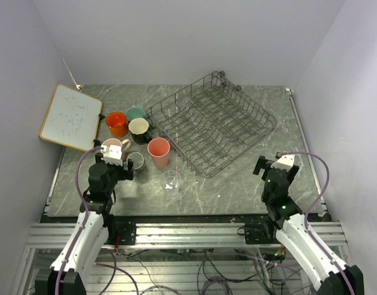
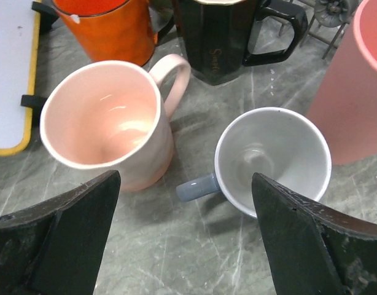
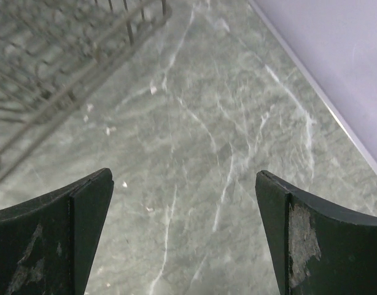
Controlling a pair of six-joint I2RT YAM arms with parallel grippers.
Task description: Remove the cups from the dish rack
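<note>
Seven cups (image 1: 139,129) upright, clustered centre-left of frame, all outside the grey wire dish rack (image 1: 220,125) at centre.

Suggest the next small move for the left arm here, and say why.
Probably lift the left gripper straight up and away. Its jaws stand open and empty above the pale pink mug and grey-blue cup, both upright on the marble tabletop, and the dish rack appears to hold nothing more to unload.
</note>
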